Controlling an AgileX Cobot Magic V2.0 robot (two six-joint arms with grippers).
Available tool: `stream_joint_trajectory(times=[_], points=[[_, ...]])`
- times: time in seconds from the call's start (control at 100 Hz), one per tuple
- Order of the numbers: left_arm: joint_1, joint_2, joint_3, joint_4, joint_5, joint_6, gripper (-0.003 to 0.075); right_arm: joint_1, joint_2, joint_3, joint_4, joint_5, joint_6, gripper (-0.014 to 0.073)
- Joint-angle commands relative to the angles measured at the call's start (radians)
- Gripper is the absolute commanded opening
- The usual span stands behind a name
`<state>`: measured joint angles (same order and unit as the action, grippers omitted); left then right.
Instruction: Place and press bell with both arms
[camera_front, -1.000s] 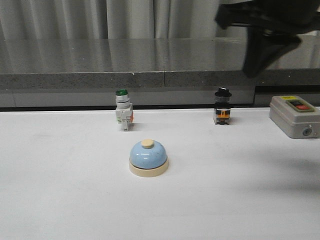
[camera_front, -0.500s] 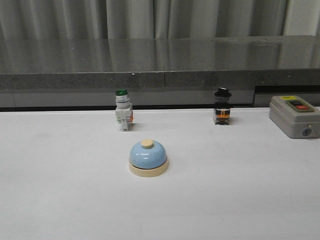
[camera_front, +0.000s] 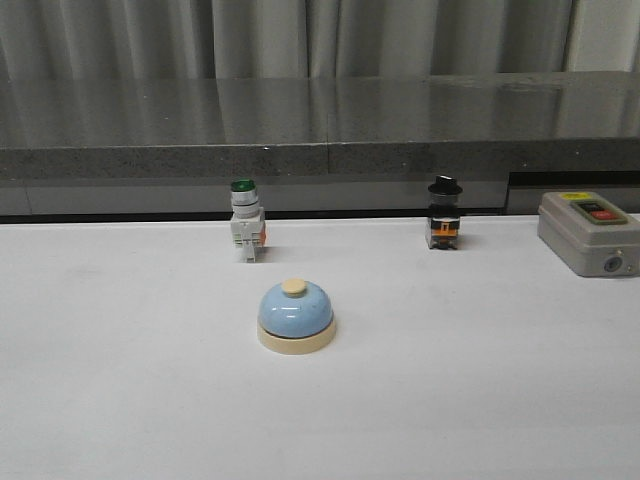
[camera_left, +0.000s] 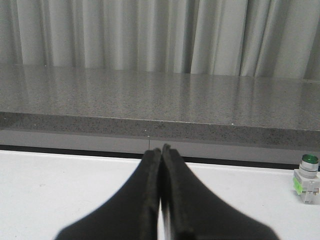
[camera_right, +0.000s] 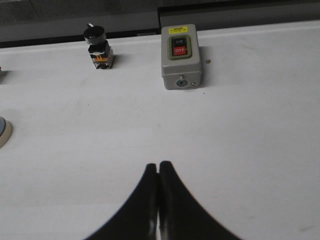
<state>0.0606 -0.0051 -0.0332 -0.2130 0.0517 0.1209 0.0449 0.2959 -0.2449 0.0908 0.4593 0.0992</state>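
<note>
The bell (camera_front: 297, 317), a light-blue dome with a cream base and cream button, stands on the white table near its middle. Only its edge (camera_right: 4, 132) shows in the right wrist view. Neither arm shows in the front view. My left gripper (camera_left: 161, 150) is shut and empty above the white table, facing the grey ledge. My right gripper (camera_right: 158, 165) is shut and empty above bare table, well apart from the bell.
A green-capped white push-button switch (camera_front: 246, 220) stands behind the bell and shows in the left wrist view (camera_left: 307, 177). A black selector switch (camera_front: 444, 213) (camera_right: 98, 51) stands at back right. A grey box with a red button (camera_front: 588, 232) (camera_right: 180, 56) sits far right.
Earlier a black arm showed in the front view's upper right. It has left that view. The bell and the switches have not moved.
</note>
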Motion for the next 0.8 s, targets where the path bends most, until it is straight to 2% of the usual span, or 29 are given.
stream_joint_trajectory(times=[0.0,0.09,0.2,0.26,0.46,0.57,0.79], points=[[-0.002,-0.021,-0.027,-0.008,-0.081,-0.002,-0.0019,-0.008,-0.077,0.042,-0.003,-0.130,0.003,-0.0068],[-0.002,-0.021,-0.027,-0.008,-0.081,-0.002,-0.0019,-0.007,-0.170,0.126,-0.003,-0.241,0.003,-0.0068],[-0.002,-0.021,-0.027,-0.008,-0.081,-0.002,-0.0019,-0.007,-0.275,0.224,-0.003,-0.465,0.003,-0.0068],[-0.002,-0.021,-0.027,-0.008,-0.081,-0.002,-0.0019,-0.007,-0.322,0.275,-0.003,-0.520,0.003,-0.0068],[-0.002,-0.019,-0.027,-0.008,-0.081,-0.002,-0.0019,-0.007,-0.314,0.272,-0.049,-0.384,0.002,-0.0068],[-0.002,-0.019,-0.027,-0.008,-0.081,-0.002,-0.0019,-0.007,-0.314,0.272,-0.112,-0.368,0.002,-0.0068],[-0.002,-0.019,-0.027,-0.008,-0.081,-0.002,-0.0019,-0.007,-0.314,0.272,-0.112,-0.359,0.002,-0.0068]])
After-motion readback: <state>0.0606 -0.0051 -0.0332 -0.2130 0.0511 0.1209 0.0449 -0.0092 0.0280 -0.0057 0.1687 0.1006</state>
